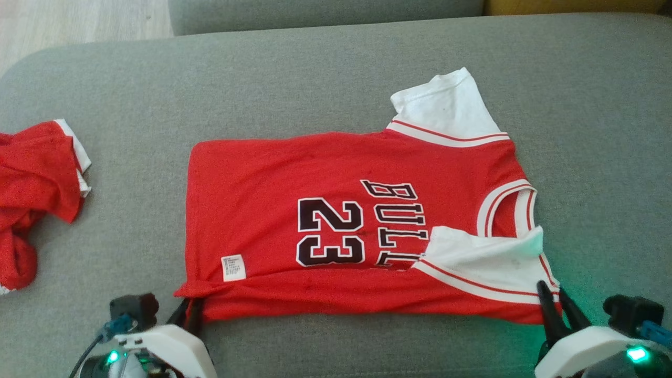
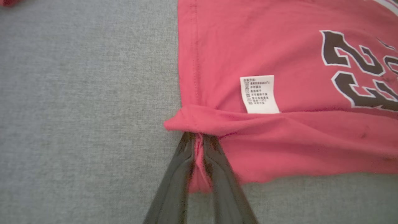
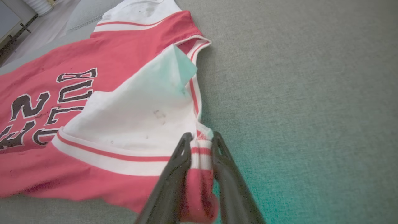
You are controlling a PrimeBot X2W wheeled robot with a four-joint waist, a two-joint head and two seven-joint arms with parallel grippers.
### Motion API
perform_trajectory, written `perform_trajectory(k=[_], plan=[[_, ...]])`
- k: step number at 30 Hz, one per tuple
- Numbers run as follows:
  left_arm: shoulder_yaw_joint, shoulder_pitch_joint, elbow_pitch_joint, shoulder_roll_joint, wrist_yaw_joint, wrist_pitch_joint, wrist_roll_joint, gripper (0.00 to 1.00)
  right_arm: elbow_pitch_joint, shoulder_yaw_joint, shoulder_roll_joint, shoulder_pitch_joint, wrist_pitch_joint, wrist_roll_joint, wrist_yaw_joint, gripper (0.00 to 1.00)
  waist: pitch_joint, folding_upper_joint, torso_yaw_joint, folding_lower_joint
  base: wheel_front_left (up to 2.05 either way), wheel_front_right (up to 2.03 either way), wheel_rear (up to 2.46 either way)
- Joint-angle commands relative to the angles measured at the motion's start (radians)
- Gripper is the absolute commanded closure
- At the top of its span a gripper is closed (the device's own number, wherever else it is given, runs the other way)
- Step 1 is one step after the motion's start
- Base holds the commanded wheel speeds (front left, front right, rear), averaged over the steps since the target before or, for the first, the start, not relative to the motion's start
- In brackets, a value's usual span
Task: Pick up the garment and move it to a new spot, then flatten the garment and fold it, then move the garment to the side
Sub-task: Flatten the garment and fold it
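The garment (image 1: 336,178) is a red jersey with white sleeves and a black "23", lying spread on a grey couch cushion with its near long edge folded over. My left gripper (image 1: 190,308) is shut on the garment's near hem corner (image 2: 199,155); red cloth bunches between its fingers (image 2: 177,174). My right gripper (image 1: 554,299) is shut on the near shoulder corner (image 3: 200,155), striped trim and red cloth pinched between its fingers (image 3: 174,174). The near white sleeve (image 3: 140,109) lies folded onto the chest. A white care label (image 2: 259,93) shows near the hem.
A second crumpled red garment (image 1: 31,194) lies at the cushion's left edge. The grey cushion (image 1: 336,73) stretches beyond and to the right of the jersey. The couch back (image 1: 325,13) runs along the top, with pale floor (image 1: 79,21) at the upper left.
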Motion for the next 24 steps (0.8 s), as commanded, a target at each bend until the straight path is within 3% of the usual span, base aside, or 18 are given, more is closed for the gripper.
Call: perform_trajectory(k=[1, 14, 18, 24], plan=[[0.040, -0.008, -0.036, 0.021, 0.011, 0.005, -0.002, 0.00, -0.042, 0.012, -0.010, -0.014, -0.004, 0.003, 0.007, 0.00, -0.006, 0.0000, -0.003, 0.0000, 0.00, 0.00, 0.00], [0.045, -0.003, -0.181, -0.034, 0.084, -0.200, 0.056, 0.00, -0.204, 0.083, -0.008, -0.063, -0.163, -0.084, 0.007, 0.00, -0.051, 0.0000, -0.013, 0.0000, 0.00, 0.00, 0.00], [0.027, -0.003, -0.239, -0.028, 0.104, -0.253, 0.110, 0.00, -0.245, 0.124, -0.008, -0.070, -0.171, -0.120, 0.007, 0.00, -0.074, 0.0000, -0.018, 0.0000, 0.00, 0.00, 0.00], [-0.002, 0.008, -0.262, -0.035, 0.121, -0.247, 0.134, 0.00, -0.263, 0.149, -0.007, -0.058, -0.155, -0.134, 0.007, 0.00, -0.083, 0.0000, -0.016, 0.0000, 0.00, 0.00, 0.00]])
